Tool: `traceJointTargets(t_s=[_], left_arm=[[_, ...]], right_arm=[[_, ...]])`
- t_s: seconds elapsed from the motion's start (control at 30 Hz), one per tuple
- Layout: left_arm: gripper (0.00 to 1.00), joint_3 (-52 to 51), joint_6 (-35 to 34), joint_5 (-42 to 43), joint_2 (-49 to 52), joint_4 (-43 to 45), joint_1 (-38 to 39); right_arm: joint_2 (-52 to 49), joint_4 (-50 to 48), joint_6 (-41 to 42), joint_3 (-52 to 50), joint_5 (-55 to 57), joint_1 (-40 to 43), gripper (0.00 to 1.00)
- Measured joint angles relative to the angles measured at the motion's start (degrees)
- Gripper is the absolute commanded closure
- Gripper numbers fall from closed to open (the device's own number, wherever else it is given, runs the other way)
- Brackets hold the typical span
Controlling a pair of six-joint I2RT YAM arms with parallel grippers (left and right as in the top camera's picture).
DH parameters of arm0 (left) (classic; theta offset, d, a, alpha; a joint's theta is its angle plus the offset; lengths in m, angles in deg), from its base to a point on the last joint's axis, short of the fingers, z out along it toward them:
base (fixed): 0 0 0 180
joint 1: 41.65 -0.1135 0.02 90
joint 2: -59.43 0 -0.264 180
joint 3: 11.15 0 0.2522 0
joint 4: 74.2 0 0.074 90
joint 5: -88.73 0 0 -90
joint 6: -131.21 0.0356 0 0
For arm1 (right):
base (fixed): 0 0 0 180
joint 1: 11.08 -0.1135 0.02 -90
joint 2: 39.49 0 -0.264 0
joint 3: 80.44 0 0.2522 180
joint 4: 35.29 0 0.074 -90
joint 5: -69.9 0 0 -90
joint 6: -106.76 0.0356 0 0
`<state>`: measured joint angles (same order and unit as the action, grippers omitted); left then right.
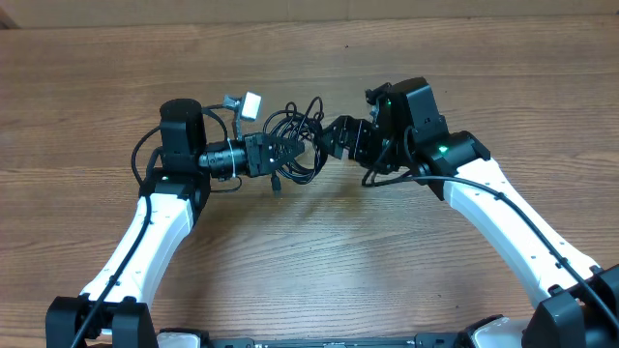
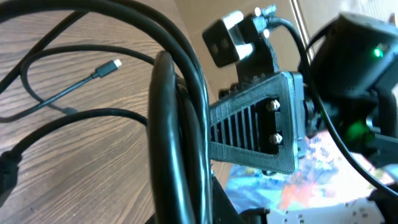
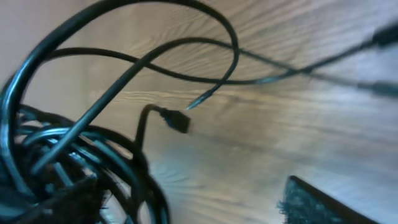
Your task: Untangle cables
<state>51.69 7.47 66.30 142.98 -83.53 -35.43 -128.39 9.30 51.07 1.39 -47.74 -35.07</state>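
The cables (image 1: 298, 143) form a black tangle at mid-table. My left gripper (image 1: 279, 157) is shut on the tangle's left side. In the left wrist view two thick black strands (image 2: 180, 124) run up from between my jaws, and a silver-tipped plug (image 2: 112, 65) hangs above the wood. My right gripper (image 1: 332, 140) stands open at the tangle's right edge. In the right wrist view the bundle (image 3: 50, 155) fills the left, one pad (image 3: 317, 205) shows at the lower right, and a loose plug end (image 3: 177, 120) hangs free.
Wooden table (image 1: 319, 251) all round. The right arm's ribbed finger (image 2: 261, 124) and green-lit wrist housing (image 2: 360, 74) sit close in front of the left wrist camera. Thicker arm wires (image 1: 145, 155) loop beside the left wrist.
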Motion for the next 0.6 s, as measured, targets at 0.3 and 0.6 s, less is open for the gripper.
traceJointTargets(t_s=[0.3,0.6], left_arm=[[0.96,0.0,11.41,2.1,0.0,-1.88,0.04],[0.96,0.02,11.17,2.23,0.0,-5.73,0.07]], right_arm=[[0.0,0.44,-17.46,0.0,-21.07,16.02,0.0],[0.0,4.48,-21.18,0.0,-36.85,23.82,0.0]])
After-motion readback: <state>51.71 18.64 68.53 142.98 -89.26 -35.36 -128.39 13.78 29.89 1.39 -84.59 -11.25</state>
